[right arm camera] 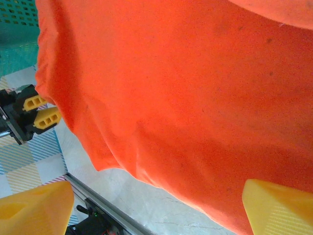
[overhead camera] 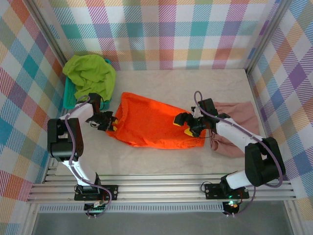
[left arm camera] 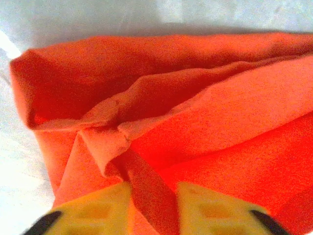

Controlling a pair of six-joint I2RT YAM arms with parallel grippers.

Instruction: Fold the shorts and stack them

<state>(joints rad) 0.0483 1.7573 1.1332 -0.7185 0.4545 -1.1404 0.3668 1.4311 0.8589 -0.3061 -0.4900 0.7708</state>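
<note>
The bright orange shorts (overhead camera: 156, 122) lie spread across the middle of the table. My left gripper (overhead camera: 111, 123) is at their left edge; in the left wrist view its yellow fingers (left arm camera: 98, 210) are closing on a raised fold of the orange shorts (left arm camera: 195, 112) between them. My right gripper (overhead camera: 186, 125) hovers over the right part of the orange shorts (right arm camera: 186, 88), and its fingers (right arm camera: 274, 205) stand wide apart with nothing between them. The dusty pink shorts (overhead camera: 234, 127) lie crumpled at the right, partly under the right arm. The lime green shorts (overhead camera: 90, 73) are heaped at the back left.
A teal mesh basket (overhead camera: 68, 93) sits under the green shorts by the left wall; its corner (right arm camera: 17, 39) also appears in the right wrist view. Checked walls close in three sides. A metal rail (overhead camera: 161, 188) runs along the near edge.
</note>
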